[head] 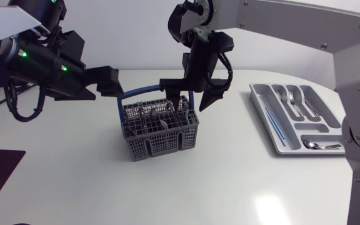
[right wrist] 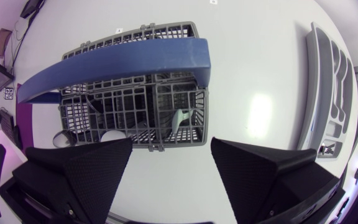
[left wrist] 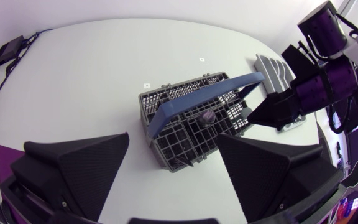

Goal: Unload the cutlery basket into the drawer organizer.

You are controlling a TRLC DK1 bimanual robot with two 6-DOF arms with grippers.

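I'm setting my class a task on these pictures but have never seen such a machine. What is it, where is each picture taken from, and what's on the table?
It is a robot with two arms at a white table. One picture looks down from above. The other two come from cameras on each arm's wrist, so the black wedges at their lower edge are that arm's own fingers. A grey wire basket with a blue handle stands mid-table, cutlery inside. The left gripper is close to the handle, and the right gripper hangs over the basket. Both are open and hold nothing. On the robot's right lies a grey tray holding forks and a spoon.
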